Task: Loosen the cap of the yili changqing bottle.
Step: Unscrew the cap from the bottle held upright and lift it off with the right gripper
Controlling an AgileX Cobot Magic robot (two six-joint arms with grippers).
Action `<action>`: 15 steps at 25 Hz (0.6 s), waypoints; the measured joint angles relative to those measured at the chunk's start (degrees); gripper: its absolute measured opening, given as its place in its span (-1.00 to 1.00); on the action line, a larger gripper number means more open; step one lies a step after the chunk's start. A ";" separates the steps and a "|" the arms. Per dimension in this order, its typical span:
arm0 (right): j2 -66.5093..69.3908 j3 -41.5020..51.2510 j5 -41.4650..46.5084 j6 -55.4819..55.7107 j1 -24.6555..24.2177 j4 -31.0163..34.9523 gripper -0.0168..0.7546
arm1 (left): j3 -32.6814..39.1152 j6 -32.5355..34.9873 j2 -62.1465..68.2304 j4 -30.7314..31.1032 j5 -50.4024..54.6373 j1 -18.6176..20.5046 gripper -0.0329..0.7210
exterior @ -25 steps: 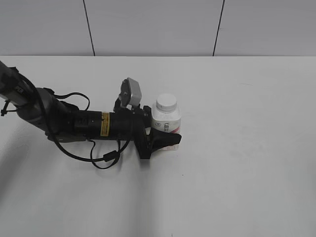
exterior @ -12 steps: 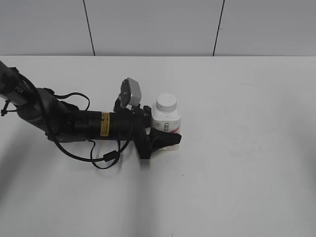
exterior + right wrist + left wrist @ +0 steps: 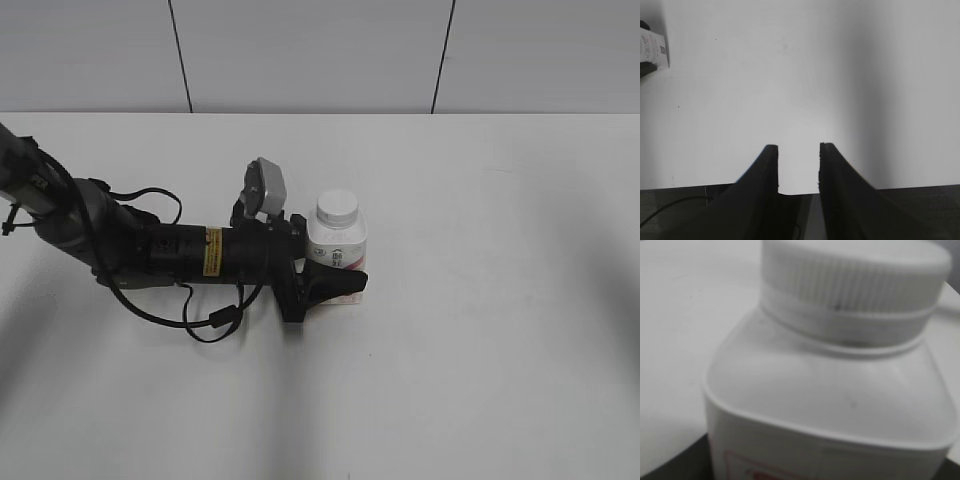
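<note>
The yili changqing bottle (image 3: 337, 243) stands upright on the white table, white with a pink-red label low on its side. Its white ribbed cap (image 3: 337, 208) sits on the neck. My left gripper (image 3: 335, 268) reaches in from the left, lying low along the table, and is shut on the bottle's lower body. In the left wrist view the bottle's shoulder (image 3: 825, 400) and the cap (image 3: 855, 285) fill the frame, blurred. My right gripper (image 3: 798, 146) is open and empty over bare table, out of the exterior view. A corner of the bottle (image 3: 652, 47) shows at its far left.
The white table (image 3: 500, 300) stretches to a grey panelled wall (image 3: 320, 55) at the back. The left arm's black body and looping cable (image 3: 200, 320) lie on the table left of the bottle.
</note>
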 joint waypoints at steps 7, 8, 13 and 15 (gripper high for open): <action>13.81 -8.85 0.14 1.67 5.33 1.67 -0.34 | 0.00 0.00 0.05 0.00 -0.09 0.00 0.25; 15.59 -10.65 0.14 2.34 6.92 1.73 -0.34 | 0.00 0.00 0.05 0.00 -0.14 0.00 0.25; 25.31 -19.77 0.14 5.63 13.61 2.02 -0.34 | 0.00 0.00 0.05 0.00 -0.14 0.00 0.25; 28.37 -22.88 0.14 6.55 15.49 1.98 -0.34 | 0.00 0.00 0.05 0.00 -0.14 0.00 0.25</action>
